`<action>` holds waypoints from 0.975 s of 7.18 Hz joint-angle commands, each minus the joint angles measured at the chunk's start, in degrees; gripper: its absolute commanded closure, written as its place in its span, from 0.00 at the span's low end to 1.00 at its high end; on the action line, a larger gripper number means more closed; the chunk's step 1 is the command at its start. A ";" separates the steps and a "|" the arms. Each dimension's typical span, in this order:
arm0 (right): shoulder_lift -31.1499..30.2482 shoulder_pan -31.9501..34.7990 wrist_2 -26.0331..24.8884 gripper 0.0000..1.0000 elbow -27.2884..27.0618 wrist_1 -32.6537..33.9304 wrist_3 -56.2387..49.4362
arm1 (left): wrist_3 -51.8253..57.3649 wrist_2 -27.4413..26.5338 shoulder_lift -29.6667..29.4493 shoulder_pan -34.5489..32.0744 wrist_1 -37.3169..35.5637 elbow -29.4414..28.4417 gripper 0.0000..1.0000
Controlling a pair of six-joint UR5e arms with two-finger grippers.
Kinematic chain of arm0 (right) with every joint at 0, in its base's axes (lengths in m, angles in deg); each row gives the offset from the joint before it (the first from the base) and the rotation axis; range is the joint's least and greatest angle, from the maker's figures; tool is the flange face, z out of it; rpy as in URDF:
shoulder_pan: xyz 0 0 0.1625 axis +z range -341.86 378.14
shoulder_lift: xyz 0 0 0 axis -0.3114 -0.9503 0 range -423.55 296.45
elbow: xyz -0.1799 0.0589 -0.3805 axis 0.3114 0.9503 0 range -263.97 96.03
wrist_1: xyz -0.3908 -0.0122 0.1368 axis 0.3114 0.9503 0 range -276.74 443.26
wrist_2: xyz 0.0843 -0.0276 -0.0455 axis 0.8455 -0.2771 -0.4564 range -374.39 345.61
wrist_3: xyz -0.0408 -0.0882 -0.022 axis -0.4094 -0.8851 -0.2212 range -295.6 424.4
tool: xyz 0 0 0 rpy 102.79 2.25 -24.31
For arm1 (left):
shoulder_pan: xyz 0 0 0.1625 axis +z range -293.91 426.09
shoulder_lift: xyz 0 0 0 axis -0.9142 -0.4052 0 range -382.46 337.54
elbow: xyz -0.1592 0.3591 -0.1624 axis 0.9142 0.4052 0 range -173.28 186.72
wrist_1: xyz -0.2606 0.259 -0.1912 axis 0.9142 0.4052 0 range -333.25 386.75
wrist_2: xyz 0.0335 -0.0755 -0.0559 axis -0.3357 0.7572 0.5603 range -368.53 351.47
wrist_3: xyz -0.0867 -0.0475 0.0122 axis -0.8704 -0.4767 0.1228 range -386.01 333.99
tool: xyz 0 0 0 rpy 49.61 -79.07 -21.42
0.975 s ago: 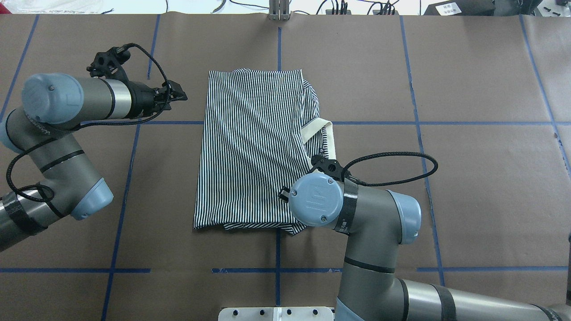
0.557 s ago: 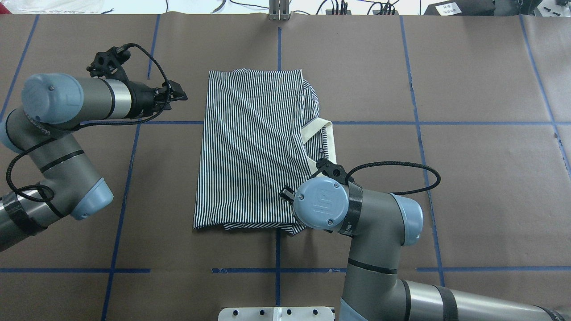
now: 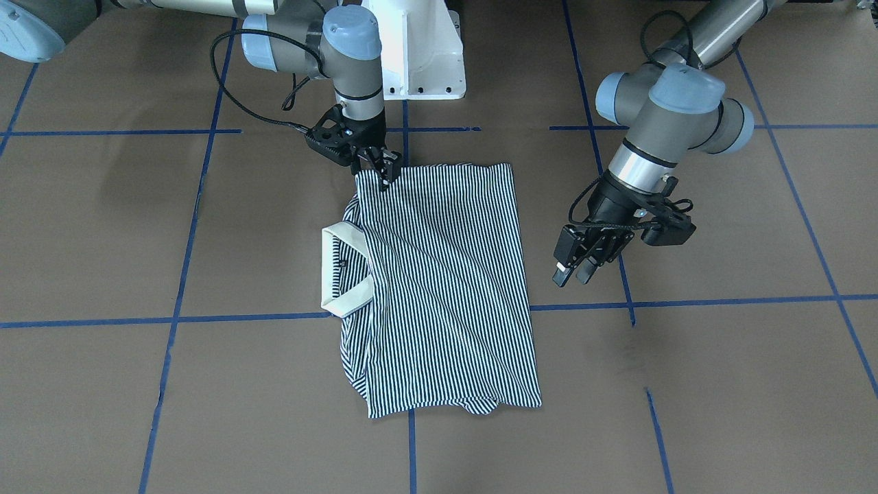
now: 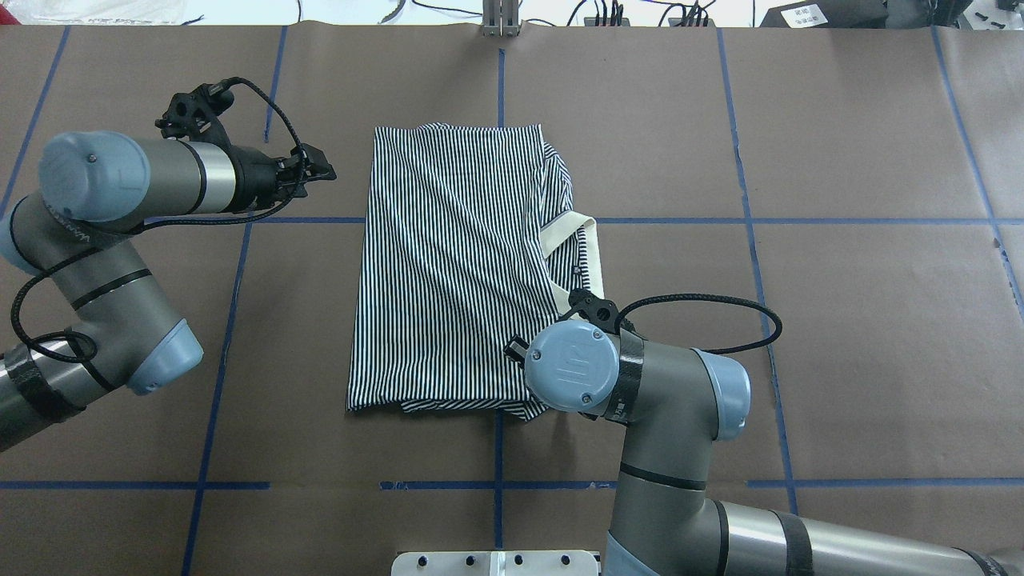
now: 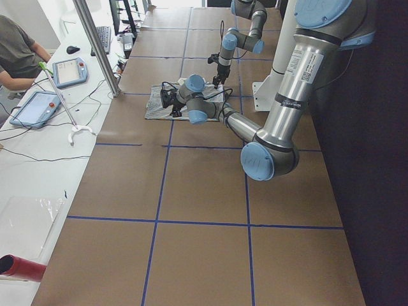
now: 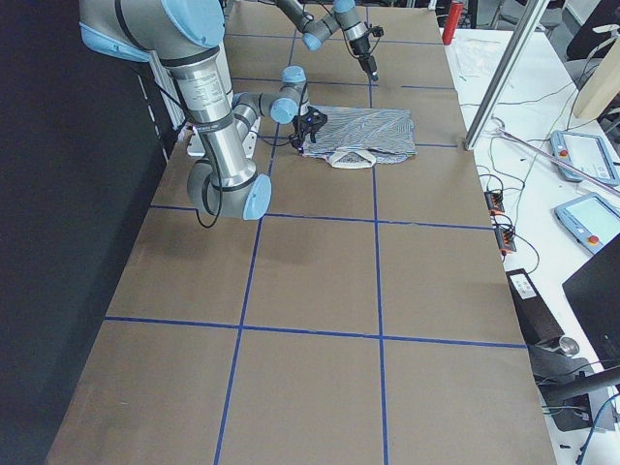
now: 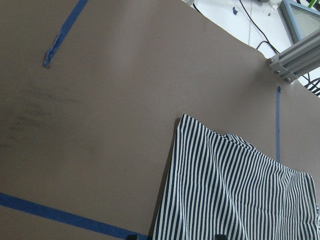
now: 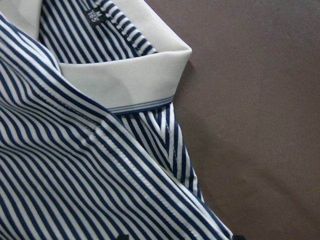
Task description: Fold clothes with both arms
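Note:
The clothes are one navy-and-white striped shirt [image 4: 456, 264] folded into a tall rectangle at the table's centre. Its cream collar [image 4: 560, 232] sticks out on my right side. In the front-facing view my right gripper [image 3: 384, 171] points down onto the shirt's [image 3: 439, 274] near right corner, beside the collar [image 3: 353, 302]. The right wrist view shows stripes [image 8: 100, 175] and collar [image 8: 125, 75] close below, with both fingertips wide apart and open. In the overhead view that arm's wrist [image 4: 572, 368] hides the gripper. My left gripper [image 4: 324, 170] hovers open off the shirt's far left edge, holding nothing.
Brown paper with a blue tape grid covers the table. The white pedestal base [image 3: 418, 55] stands at the near edge, behind the right arm. An aluminium post [image 4: 500, 20] rises at the far edge. A person [image 5: 19, 51] sits beside tablets at a side bench.
The right arm's wrist has dropped slightly and turned a little, over the shirt's corner. The shirt and the left arm have not moved.

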 commanded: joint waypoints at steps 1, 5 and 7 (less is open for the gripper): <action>0.23 -0.03 0.01 0.25 0.43 0.00 0.19 | 0.00 0.00 0.00 0.00 0.00 0.09 0.40; 0.58 -0.30 0.27 0.30 1.13 0.08 -0.07 | 0.00 0.00 0.09 0.00 0.00 0.44 0.40; 0.49 -0.91 0.27 0.79 1.31 0.08 0.19 | 0.00 0.00 1.23 0.00 0.00 1.66 0.40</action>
